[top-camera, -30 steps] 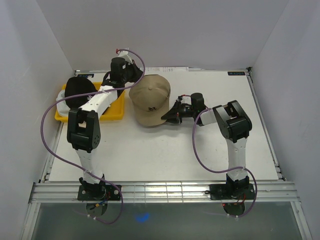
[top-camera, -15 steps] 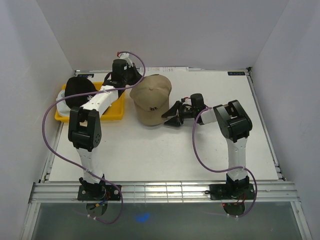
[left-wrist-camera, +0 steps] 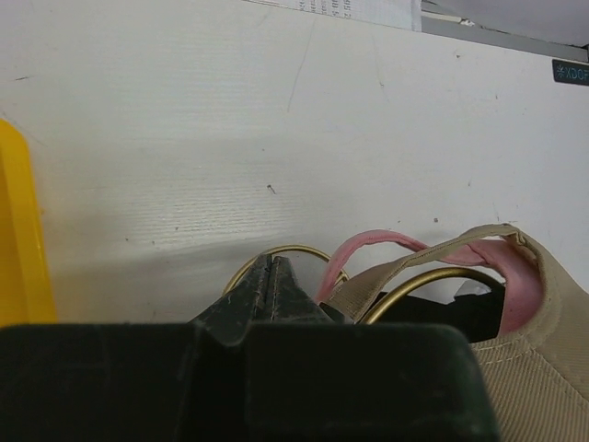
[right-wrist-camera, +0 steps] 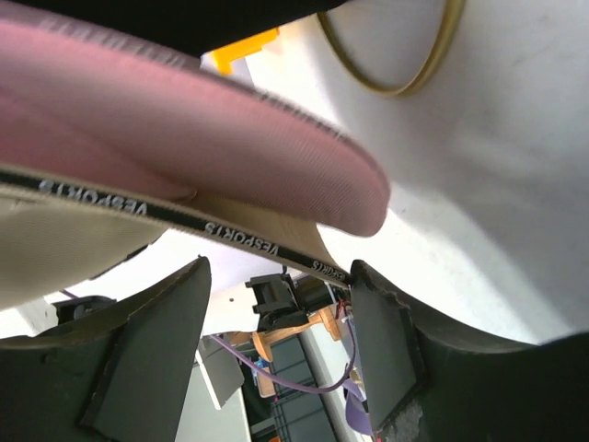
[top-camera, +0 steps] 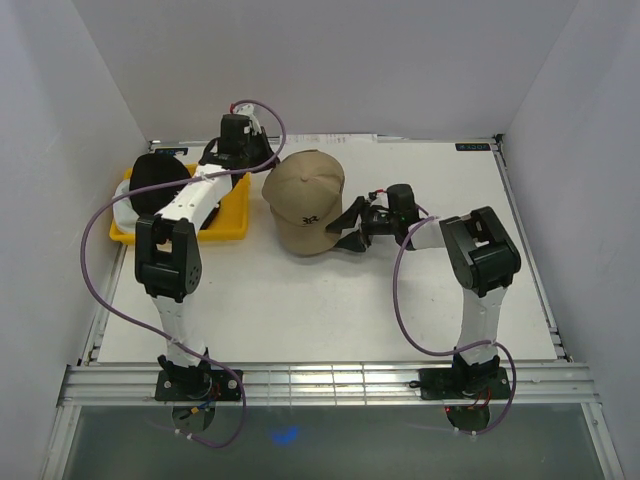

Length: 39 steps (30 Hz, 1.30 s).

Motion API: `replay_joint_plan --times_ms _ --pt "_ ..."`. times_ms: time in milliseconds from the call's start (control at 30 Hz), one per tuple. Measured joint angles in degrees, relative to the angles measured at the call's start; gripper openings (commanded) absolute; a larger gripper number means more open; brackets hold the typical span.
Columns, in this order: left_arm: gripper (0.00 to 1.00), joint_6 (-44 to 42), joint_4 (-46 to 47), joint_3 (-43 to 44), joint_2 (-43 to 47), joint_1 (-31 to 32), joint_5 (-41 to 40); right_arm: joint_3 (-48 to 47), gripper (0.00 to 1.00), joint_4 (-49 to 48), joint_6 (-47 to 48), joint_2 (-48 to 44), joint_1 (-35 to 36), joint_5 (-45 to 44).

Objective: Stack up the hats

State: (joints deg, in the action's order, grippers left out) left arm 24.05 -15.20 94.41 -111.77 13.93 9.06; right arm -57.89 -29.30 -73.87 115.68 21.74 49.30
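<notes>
My right gripper [top-camera: 347, 230] is spread, since the tan cap [top-camera: 300, 195] sits unaided over the pink cap [right-wrist-camera: 184, 120]. My left gripper [left-wrist-camera: 269, 267], pressed together, is empty beside the wire stand [left-wrist-camera: 293, 250].

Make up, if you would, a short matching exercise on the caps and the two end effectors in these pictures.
Things:
1. tan cap
2. black cap
3. left end effector
4. right end effector

Places or states:
A. in the yellow tray
B. open at the tan cap's brim
C. over the pink cap
D. shut, beside the gold wire stand

Pairs: 1-C, 2-A, 3-D, 4-B
</notes>
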Motion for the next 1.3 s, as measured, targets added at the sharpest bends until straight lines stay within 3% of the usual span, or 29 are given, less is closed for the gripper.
replay_joint_plan --times_ms 367,833,1167,1300 --pt "0.09 -0.1 -5.2 8.7 0.0 -7.3 1.7 0.6 0.7 7.2 4.7 -6.6 0.0 -1.4" --pt "0.18 0.8 -7.8 7.5 2.9 -7.7 2.5 1.9 0.72 10.0 7.4 -7.8 -0.4 -1.4" --pt "0.38 3.2 -8.9 0.2 16.3 -7.7 1.0 4.3 0.73 12.1 10.2 -9.5 -0.6 -3.0" --pt "0.56 3.8 -11.2 -4.3 24.7 -7.8 -4.7 8.3 0.74 13.2 12.2 -15.0 -0.8 -4.3"
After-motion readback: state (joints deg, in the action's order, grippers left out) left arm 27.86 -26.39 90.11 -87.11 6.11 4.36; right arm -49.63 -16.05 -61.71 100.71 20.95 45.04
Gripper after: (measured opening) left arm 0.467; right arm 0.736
